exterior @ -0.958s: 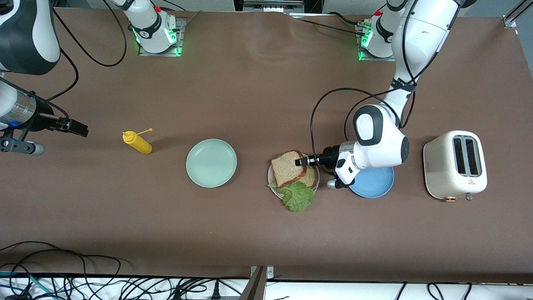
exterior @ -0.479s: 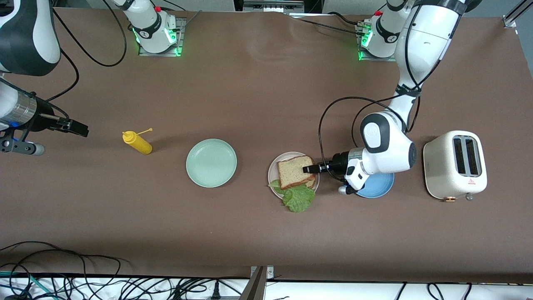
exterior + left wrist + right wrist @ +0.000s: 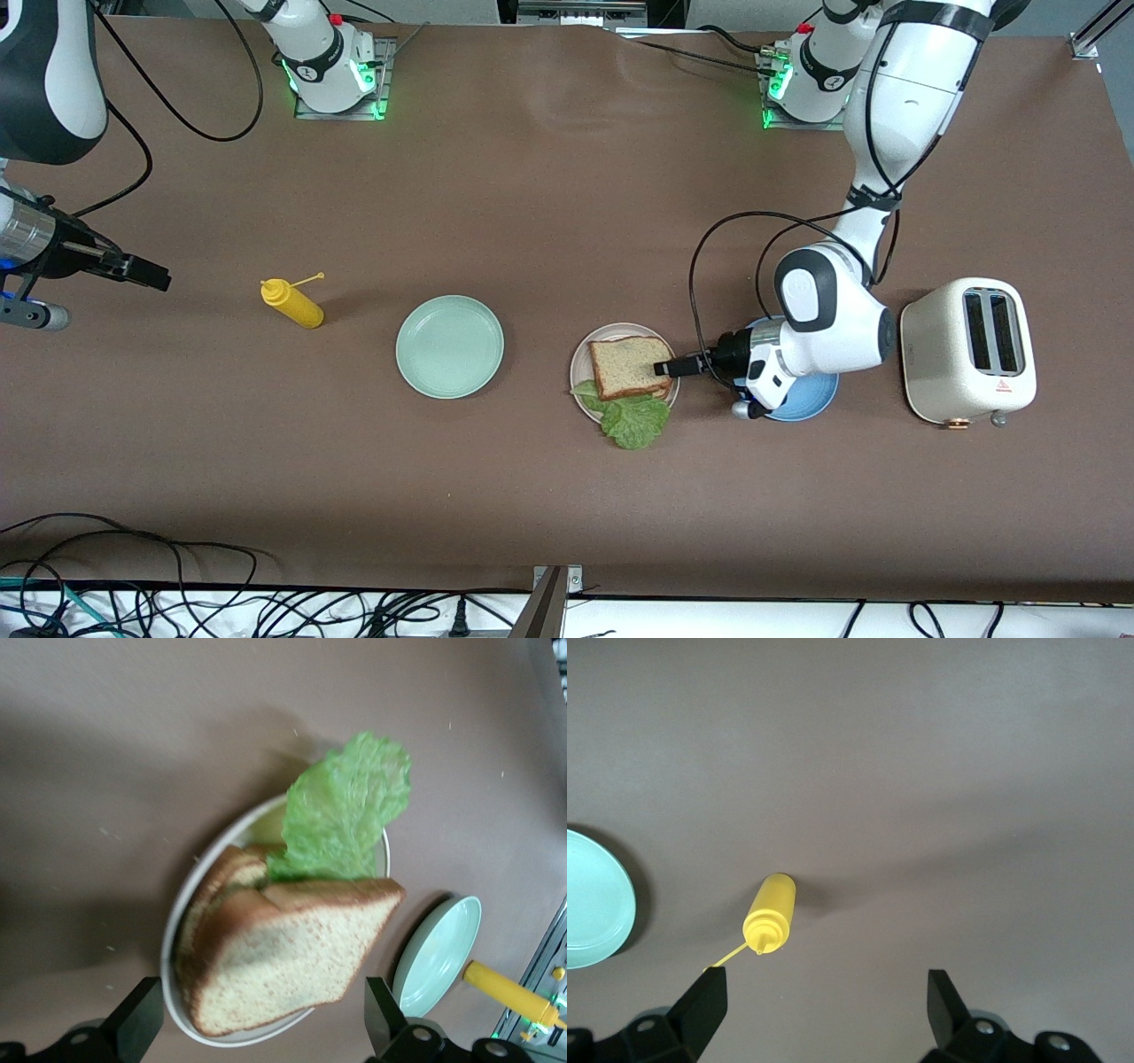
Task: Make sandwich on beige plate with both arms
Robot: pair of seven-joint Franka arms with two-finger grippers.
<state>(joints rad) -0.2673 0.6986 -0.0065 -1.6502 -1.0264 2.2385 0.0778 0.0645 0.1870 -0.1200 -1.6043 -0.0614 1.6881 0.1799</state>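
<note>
The left hand (image 3: 663,369), fingers spread and holding nothing, sits at the sandwich's (image 3: 627,368) edge, right of frame center. The sandwich, brown toast over frilly green lettuce, lies on the beige plate (image 3: 580,354). The right hand (image 3: 159,276), also spread, waits at the frame's left edge.

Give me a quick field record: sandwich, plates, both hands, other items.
sandwich: top slice laid on, lettuce sticking out toward the front camera
beige plate: under the sandwich
left hand: open, at the sandwich's edge, holding nothing
right hand: open, empty, waiting at the right arm's end of the table
mint plate: bare
blue plate: under the left wrist
mustard bottle: standing upright
toaster: at the left arm's end
</note>
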